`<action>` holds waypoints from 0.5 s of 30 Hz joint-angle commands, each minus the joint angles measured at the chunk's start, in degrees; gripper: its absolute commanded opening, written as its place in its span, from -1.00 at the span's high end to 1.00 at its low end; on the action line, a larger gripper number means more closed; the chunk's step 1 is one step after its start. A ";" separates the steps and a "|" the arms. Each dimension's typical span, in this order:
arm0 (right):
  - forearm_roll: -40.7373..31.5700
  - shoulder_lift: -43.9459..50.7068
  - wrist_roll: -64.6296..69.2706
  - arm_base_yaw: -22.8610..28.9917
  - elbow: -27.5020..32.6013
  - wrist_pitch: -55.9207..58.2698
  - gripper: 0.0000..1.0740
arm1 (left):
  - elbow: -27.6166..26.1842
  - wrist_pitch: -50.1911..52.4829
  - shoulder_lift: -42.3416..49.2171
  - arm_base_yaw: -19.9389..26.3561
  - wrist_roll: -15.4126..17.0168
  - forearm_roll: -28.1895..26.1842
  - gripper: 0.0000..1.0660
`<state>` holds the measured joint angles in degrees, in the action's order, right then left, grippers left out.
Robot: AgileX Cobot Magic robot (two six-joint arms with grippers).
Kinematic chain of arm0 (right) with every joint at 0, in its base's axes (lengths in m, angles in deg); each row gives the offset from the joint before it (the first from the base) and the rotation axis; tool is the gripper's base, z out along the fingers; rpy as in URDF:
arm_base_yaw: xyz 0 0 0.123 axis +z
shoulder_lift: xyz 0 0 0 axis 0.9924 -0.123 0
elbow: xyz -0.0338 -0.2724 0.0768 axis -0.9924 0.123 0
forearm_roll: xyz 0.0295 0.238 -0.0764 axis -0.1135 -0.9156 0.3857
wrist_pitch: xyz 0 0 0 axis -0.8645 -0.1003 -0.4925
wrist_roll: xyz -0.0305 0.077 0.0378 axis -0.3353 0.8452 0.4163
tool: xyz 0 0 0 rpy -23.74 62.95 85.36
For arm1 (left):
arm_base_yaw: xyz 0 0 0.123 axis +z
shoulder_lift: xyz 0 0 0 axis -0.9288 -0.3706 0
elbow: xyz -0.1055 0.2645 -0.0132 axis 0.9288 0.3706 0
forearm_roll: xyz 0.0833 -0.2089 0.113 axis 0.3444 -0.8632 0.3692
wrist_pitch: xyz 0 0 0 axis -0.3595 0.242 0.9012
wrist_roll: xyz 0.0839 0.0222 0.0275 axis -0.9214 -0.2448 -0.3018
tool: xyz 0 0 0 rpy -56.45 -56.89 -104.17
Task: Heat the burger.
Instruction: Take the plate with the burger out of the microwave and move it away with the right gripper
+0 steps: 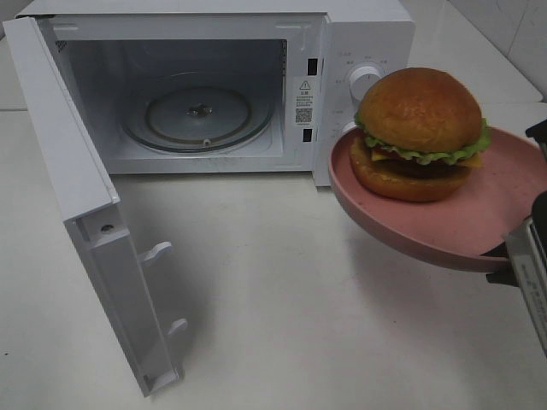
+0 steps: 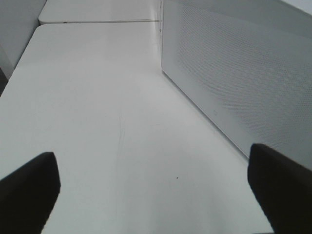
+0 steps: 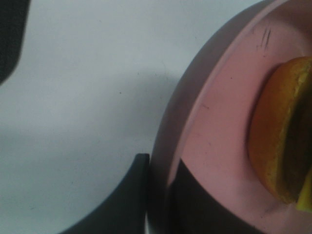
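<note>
The burger (image 1: pixel 419 128), with orange-brown bun, green lettuce and yellow cheese, sits on a round pink plate (image 1: pixel 410 226). The plate is held in the air at the right, in front of the microwave's control panel. My right gripper (image 1: pixel 513 256) is shut on the plate's near right rim. In the right wrist view its dark fingers (image 3: pixel 131 195) clamp the plate's rim (image 3: pixel 219 122), with the burger (image 3: pixel 273 146) beyond. My left gripper (image 2: pixel 153 195) is open and empty above the bare table; it is out of the exterior view.
The white microwave (image 1: pixel 359 34) stands at the back with its door (image 1: pixel 60 145) swung wide open to the left. A glass turntable (image 1: pixel 198 111) lies inside. A white dotted panel (image 2: pixel 234 83) stands beside my left gripper. The white table (image 1: pixel 282 299) lies in front.
</note>
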<state>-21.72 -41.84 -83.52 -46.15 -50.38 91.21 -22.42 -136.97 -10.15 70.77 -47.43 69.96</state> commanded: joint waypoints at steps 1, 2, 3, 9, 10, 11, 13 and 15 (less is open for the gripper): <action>4.87 0.97 5.33 0.06 -0.46 -2.86 0.99 | 0.11 0.57 0.69 0.29 0.06 -0.06 -0.89; 7.51 0.97 8.88 0.06 -0.46 -2.75 0.99 | 0.11 0.57 0.69 0.29 0.06 -0.06 -0.89; 8.42 0.97 10.31 0.06 -0.46 -2.75 0.99 | 0.11 0.57 0.69 0.29 0.06 -0.06 -0.89; 13.29 0.97 17.48 0.06 -0.46 -1.66 0.99 | 0.11 0.57 0.69 0.29 0.06 -0.06 -0.89; 15.07 0.97 20.23 0.06 -0.46 -0.40 0.99 | 0.11 0.57 0.69 0.29 0.06 -0.06 -0.89; 15.87 0.97 21.31 0.06 -0.46 0.11 0.99 | 0.11 0.57 0.69 0.29 0.06 -0.06 -0.89; 17.76 0.97 24.01 0.06 -0.46 1.32 0.99 | 0.11 0.57 0.69 0.29 0.06 -0.06 -0.89; 19.48 0.97 27.10 0.06 -0.46 2.29 0.99 | 0.11 0.57 0.69 0.29 0.06 -0.06 -0.89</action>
<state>-6.43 -41.84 -59.40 -46.15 -50.38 95.05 -22.42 -136.97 -10.15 70.77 -47.43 69.96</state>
